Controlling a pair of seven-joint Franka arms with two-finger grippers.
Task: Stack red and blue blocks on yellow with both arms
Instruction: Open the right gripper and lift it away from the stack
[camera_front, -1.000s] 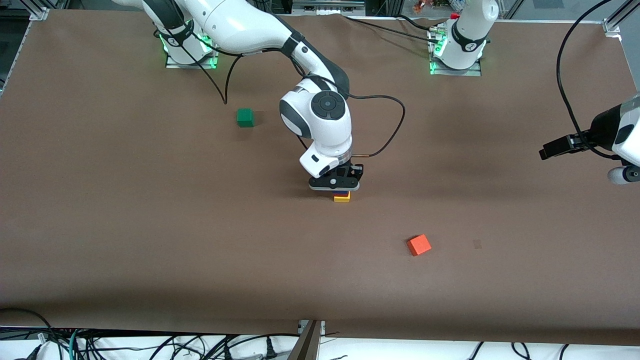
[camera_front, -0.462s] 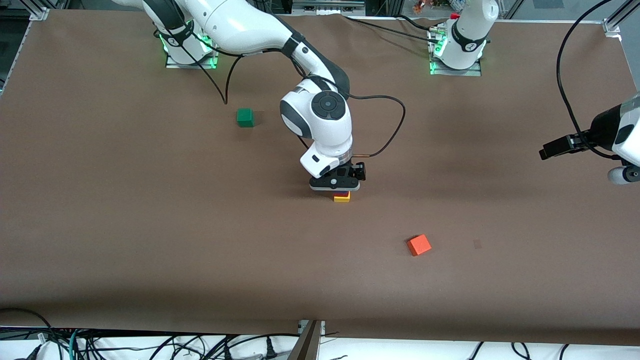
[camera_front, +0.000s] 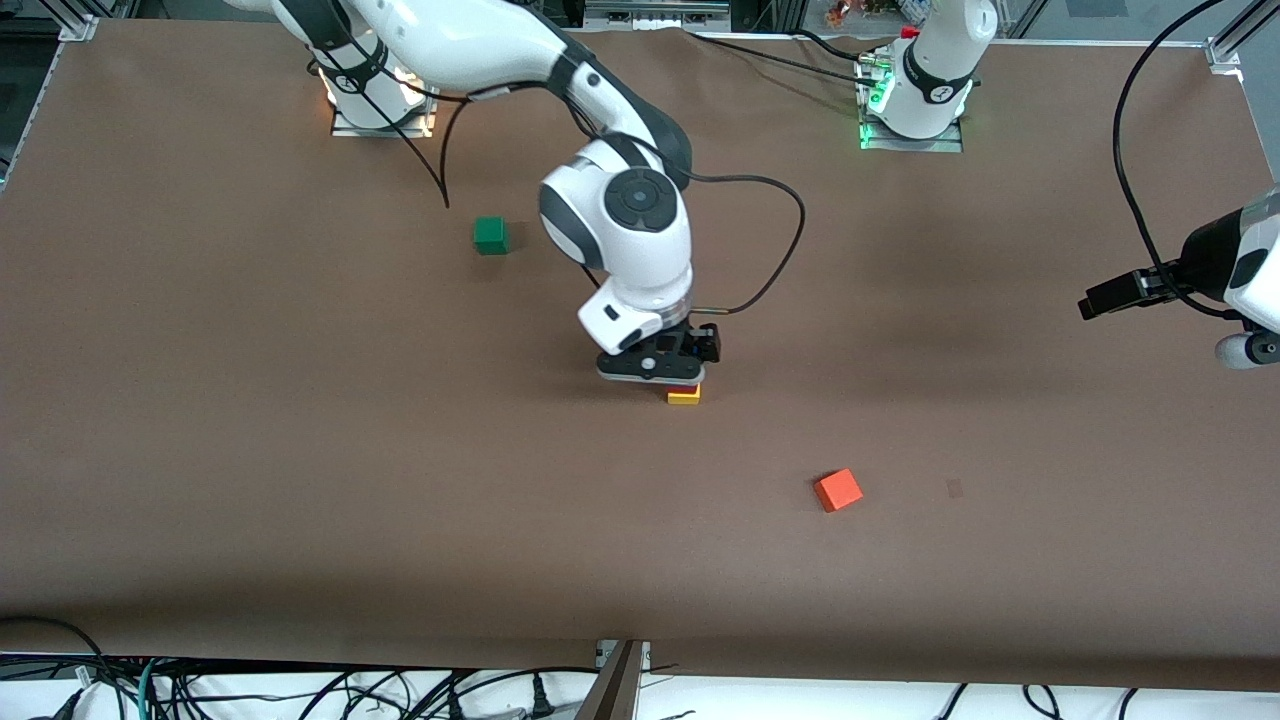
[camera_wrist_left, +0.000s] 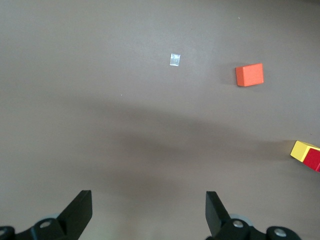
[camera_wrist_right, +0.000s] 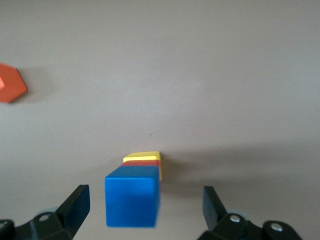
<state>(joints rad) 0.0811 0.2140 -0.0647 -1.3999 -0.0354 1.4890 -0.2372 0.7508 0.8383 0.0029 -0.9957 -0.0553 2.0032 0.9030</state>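
Note:
The blue block (camera_wrist_right: 132, 196) sits on the red block (camera_wrist_right: 148, 163), which sits on the yellow cube (camera_wrist_right: 142, 157). My right gripper (camera_wrist_right: 145, 205) is over this stack, open, with its fingers apart from the blue block on both sides. In the front view my right gripper (camera_front: 655, 368) hides the blue block; a strip of red (camera_front: 686, 388) and the yellow cube (camera_front: 684, 397) show under it. My left gripper (camera_wrist_left: 149, 207) is open and empty, and it waits in the air at the left arm's end of the table (camera_front: 1095, 300). Its view shows the yellow cube (camera_wrist_left: 300, 150) and red block (camera_wrist_left: 313, 159) at the edge.
An orange cube (camera_front: 838, 490) lies nearer to the front camera than the stack, toward the left arm's end; it also shows in both wrist views (camera_wrist_left: 249, 74) (camera_wrist_right: 10, 83). A green cube (camera_front: 490, 235) lies farther from the front camera, toward the right arm's end.
My right arm's wrist has risen and shifted a little toward the right arm's end. The stack has stayed in place. The left arm has not moved.

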